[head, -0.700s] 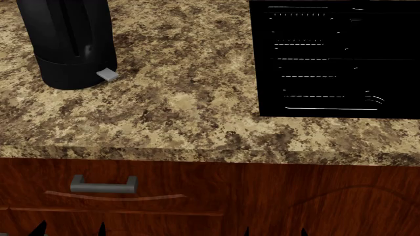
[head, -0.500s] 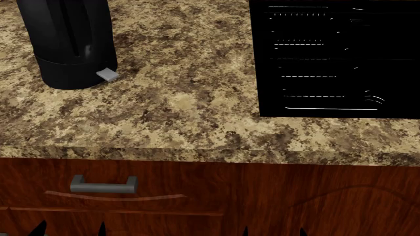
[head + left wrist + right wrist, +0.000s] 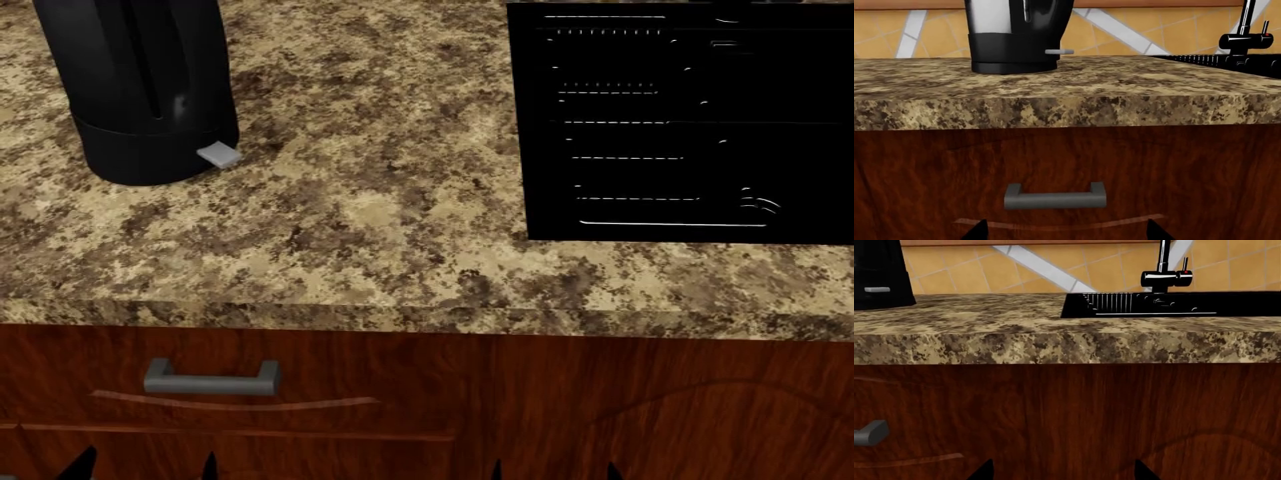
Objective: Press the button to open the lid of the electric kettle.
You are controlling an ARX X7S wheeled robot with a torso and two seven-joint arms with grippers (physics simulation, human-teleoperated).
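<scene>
One electric kettle [image 3: 138, 85]: tall glossy black cylinder, grey tab [image 3: 219, 154] at base (lid unseen); jaws' state unclear.

A home kitchen. A speckled brown granite countertop [image 3: 387, 220] runs over dark reddish wood cabinets, with a grey drawer handle [image 3: 211, 377] under its front edge. A black sink [image 3: 681, 120] sits toward the right edge, an electric kettle [image 3: 134, 85] at the back left corner (its top out of view). Orange wall tiles [image 3: 1107, 270] and a black tap [image 3: 1164, 272] stand behind.
</scene>
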